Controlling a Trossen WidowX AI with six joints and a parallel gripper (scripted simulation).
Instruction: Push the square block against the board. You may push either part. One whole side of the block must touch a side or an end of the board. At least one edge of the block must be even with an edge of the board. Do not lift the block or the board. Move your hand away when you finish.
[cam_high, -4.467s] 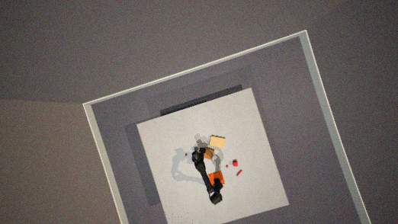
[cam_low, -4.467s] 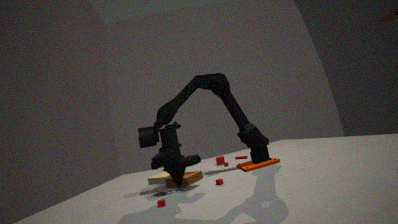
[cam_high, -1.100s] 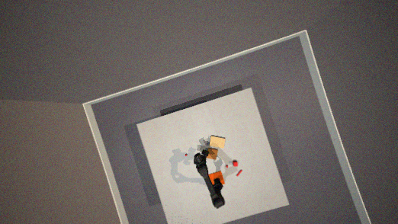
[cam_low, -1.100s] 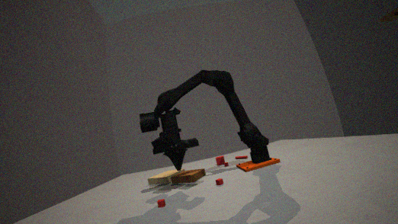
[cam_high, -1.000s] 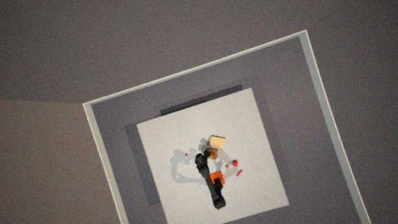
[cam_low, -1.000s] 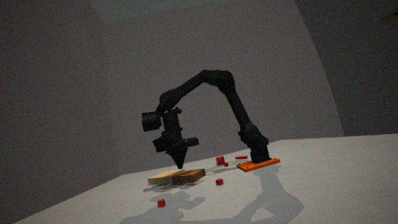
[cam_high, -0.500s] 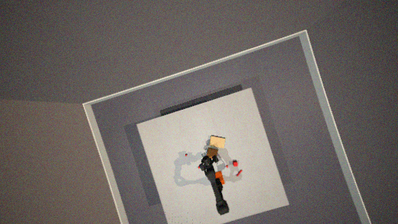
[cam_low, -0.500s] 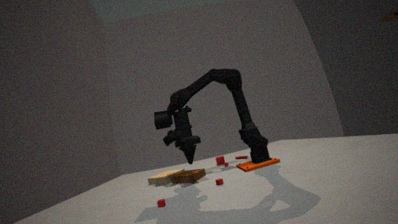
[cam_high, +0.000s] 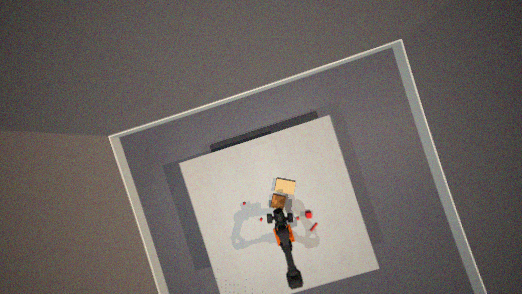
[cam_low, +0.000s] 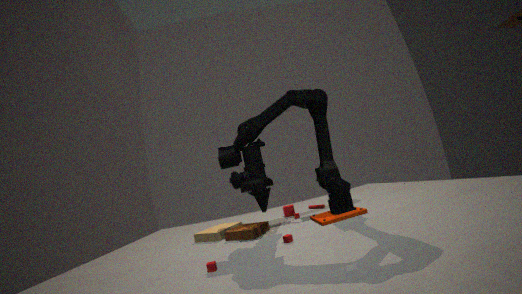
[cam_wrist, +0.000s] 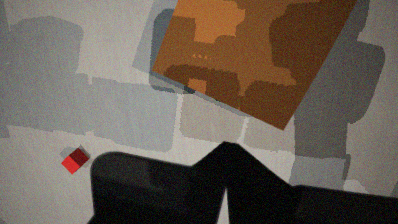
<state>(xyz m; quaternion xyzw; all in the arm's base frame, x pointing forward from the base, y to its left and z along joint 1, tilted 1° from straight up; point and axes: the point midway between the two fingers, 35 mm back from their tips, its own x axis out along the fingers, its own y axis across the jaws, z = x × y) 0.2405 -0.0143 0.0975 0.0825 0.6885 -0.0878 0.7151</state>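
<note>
The arm (cam_high: 285, 243) (cam_low: 320, 127) rises from its base, bends sharply at a high elbow (cam_low: 316, 97) and slopes forward and down to the wrist (cam_low: 248, 134). From there the gripper (cam_high: 279, 212) (cam_low: 264, 209) (cam_wrist: 228, 149) points down, almost upright, its tips raised. Its fingers (cam_low: 261, 196) are closed, meeting at the tips with nothing between them, and a narrow gap shows farther back.
</note>
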